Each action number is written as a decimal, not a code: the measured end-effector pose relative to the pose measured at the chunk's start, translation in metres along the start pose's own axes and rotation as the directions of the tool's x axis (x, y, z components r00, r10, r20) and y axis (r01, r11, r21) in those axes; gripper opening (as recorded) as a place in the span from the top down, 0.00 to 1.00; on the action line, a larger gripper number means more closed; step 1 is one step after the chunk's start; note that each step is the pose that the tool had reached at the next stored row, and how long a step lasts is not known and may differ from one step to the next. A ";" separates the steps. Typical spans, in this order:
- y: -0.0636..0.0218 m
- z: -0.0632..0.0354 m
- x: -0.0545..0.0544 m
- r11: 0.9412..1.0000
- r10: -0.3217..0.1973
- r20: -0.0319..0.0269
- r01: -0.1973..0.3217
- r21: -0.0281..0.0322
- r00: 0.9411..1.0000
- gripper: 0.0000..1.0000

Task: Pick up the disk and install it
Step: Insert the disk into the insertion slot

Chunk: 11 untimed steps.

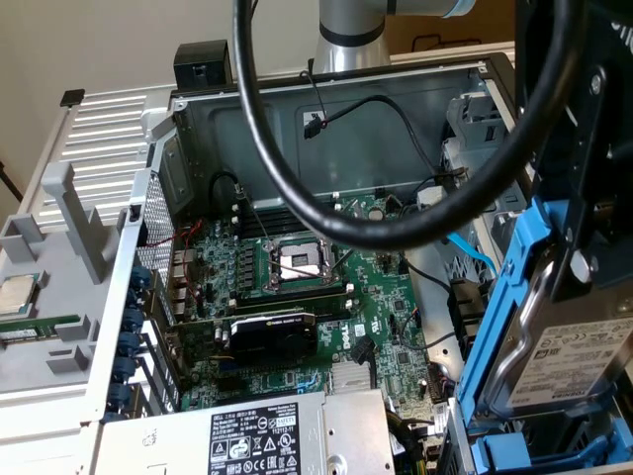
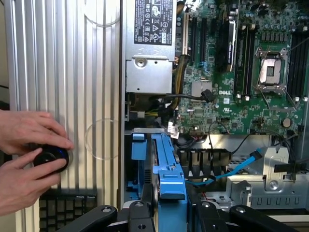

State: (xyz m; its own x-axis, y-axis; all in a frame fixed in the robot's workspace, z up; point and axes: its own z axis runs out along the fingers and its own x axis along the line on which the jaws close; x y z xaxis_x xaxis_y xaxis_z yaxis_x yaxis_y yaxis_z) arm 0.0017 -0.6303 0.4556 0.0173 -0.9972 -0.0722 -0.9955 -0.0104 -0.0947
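Note:
The disk (image 1: pixel 579 371) is a silver hard drive with a white label, clipped in a bright blue carrier frame (image 1: pixel 506 297). It hangs tilted at the exterior view's right, over the open computer case. My gripper (image 2: pixel 169 211) is shut on it, with a dark finger (image 2: pixel 137 212) against either side of the carrier. In the wrist view the disk (image 2: pixel 166 164) stands edge-on just over the blue-railed drive bay (image 2: pixel 137 150), beside the power supply.
The motherboard (image 1: pixel 297 287) with its open CPU socket (image 1: pixel 300 262) and a black graphics card (image 1: pixel 272 336) fills the case floor. A thick black cable (image 1: pixel 297 193) loops across the front. The grey power supply (image 2: pixel 149 53) borders the bay. A person's hands (image 2: pixel 29 159) hold a black knob (image 2: pixel 50 157).

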 end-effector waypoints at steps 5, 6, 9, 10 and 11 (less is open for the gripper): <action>0.0001 0.0001 0.000 1.000 0.001 0.003 -0.001 0.000 1.000 0.64; 0.0001 0.0001 0.000 1.000 0.001 0.003 -0.001 0.000 1.000 0.64; 0.0001 0.0003 0.000 1.000 0.001 0.004 -0.001 0.000 1.000 0.64; 0.0000 0.0004 0.000 1.000 0.001 0.005 -0.001 0.000 1.000 0.64; -0.0002 0.0005 0.000 1.000 0.001 0.005 -0.001 0.000 1.000 0.64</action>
State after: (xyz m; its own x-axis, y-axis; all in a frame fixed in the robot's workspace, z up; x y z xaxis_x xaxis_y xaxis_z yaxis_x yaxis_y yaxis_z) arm 0.0019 -0.6303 0.4552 0.0169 -0.9969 -0.0770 -0.9955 -0.0095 -0.0947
